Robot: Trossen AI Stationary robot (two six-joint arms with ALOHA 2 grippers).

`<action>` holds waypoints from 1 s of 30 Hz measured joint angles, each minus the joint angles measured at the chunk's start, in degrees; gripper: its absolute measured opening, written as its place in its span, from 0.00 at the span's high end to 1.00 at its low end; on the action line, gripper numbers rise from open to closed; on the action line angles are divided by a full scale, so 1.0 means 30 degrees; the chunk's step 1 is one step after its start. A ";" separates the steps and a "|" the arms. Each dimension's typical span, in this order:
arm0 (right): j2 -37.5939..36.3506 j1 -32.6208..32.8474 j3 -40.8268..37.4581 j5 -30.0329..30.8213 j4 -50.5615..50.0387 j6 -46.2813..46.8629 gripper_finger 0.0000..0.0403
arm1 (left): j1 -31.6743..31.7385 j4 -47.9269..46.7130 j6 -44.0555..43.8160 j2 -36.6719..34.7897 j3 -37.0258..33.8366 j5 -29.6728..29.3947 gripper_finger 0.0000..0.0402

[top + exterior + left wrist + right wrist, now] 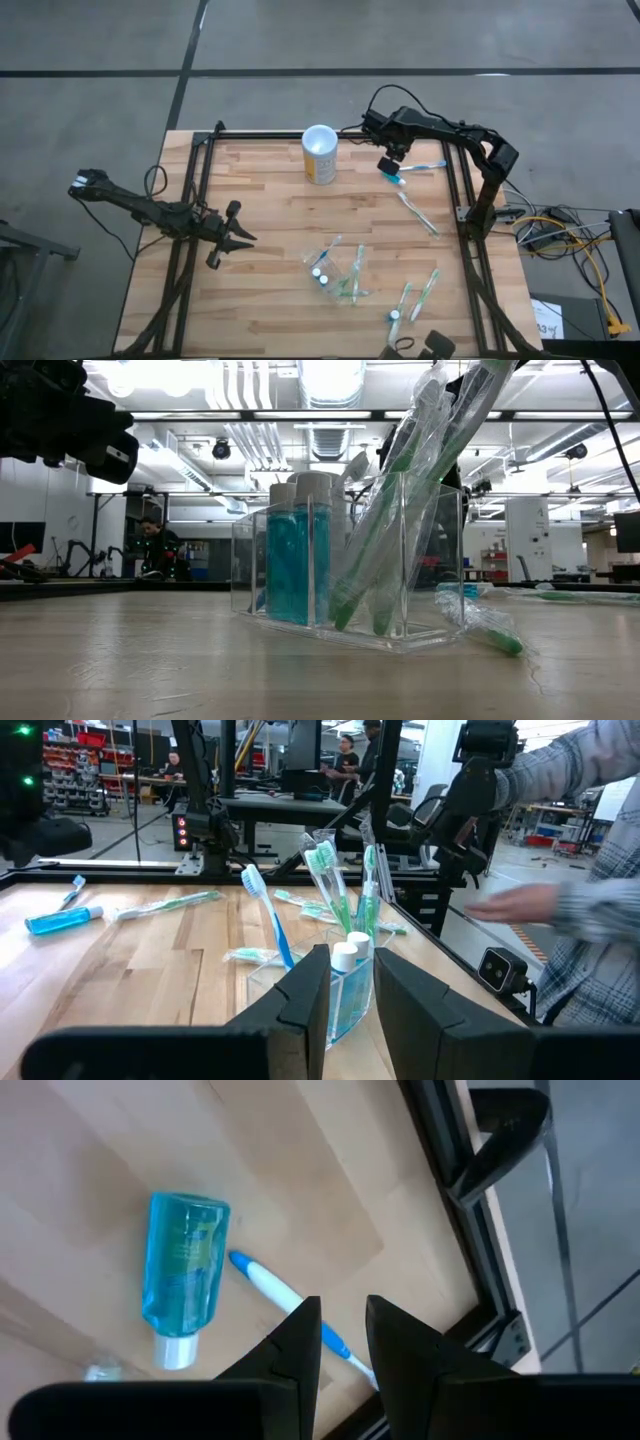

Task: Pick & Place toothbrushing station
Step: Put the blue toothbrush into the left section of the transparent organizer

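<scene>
The toothbrushing station is a clear holder standing by its flat base on the wood. It holds two white-capped blue bottles and several green toothbrushes. My left gripper hovers level to its left, pointing at it, with a narrow gap between the fingers and nothing in it. My right gripper hangs at the far right, pointing down over a lying blue bottle and a blue-and-white toothbrush. Its fingers stand slightly apart and clear of both.
A white canister stands at the far middle. Loose wrapped toothbrushes lie right of the station and near the front edge. Black frame rails border the table. A person's hand is beyond the front edge.
</scene>
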 joint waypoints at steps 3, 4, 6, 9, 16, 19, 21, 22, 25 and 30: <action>-0.0007 0.0000 0.0000 -0.0275 -0.0292 0.0314 0.80 | 0.0000 0.0006 0.0000 0.0000 -0.0006 0.0000 0.79; -0.0007 0.0000 0.0000 -0.0625 -0.0269 0.0400 0.80 | 0.0000 -0.0001 0.0000 0.0000 -0.0006 0.0000 0.79; -0.0007 0.0000 0.0000 -0.1543 -0.0286 0.0471 0.80 | 0.0000 0.0003 0.0000 0.0000 0.0000 0.0000 0.79; -0.0007 0.0000 0.0000 -0.1640 -0.0305 0.1399 0.80 | 0.0002 0.0001 0.0000 0.0000 -0.0001 0.0000 0.79; -0.0015 -0.0015 -0.0007 -0.1554 -0.0337 -0.0027 0.80 | 0.0003 0.0006 0.0000 0.0000 -0.0004 -0.0003 0.79; -0.0029 0.0007 -0.0007 -0.1915 -0.0337 -0.0131 0.80 | 0.0000 0.0002 0.0000 0.0000 0.0001 0.0000 0.79; -0.0051 0.0007 -0.0015 -0.3306 -0.0344 -0.0541 0.80 | 0.0000 -0.0001 0.0000 0.0000 -0.0005 0.0000 0.79; -0.0051 0.0007 -0.0015 -0.3773 -0.0337 -0.0987 0.80 | 0.0003 0.0003 0.0000 0.0000 0.0000 -0.0003 0.79; -0.0051 0.0048 -0.0044 -0.3790 -0.0355 -0.1428 0.80 | 0.0000 0.0001 0.0000 0.0000 -0.0004 0.0000 0.79; -0.0051 -0.0049 -0.0056 -0.3772 -0.0344 -0.1462 0.80 | 0.0007 0.0006 0.0000 0.0000 0.0001 0.0000 0.79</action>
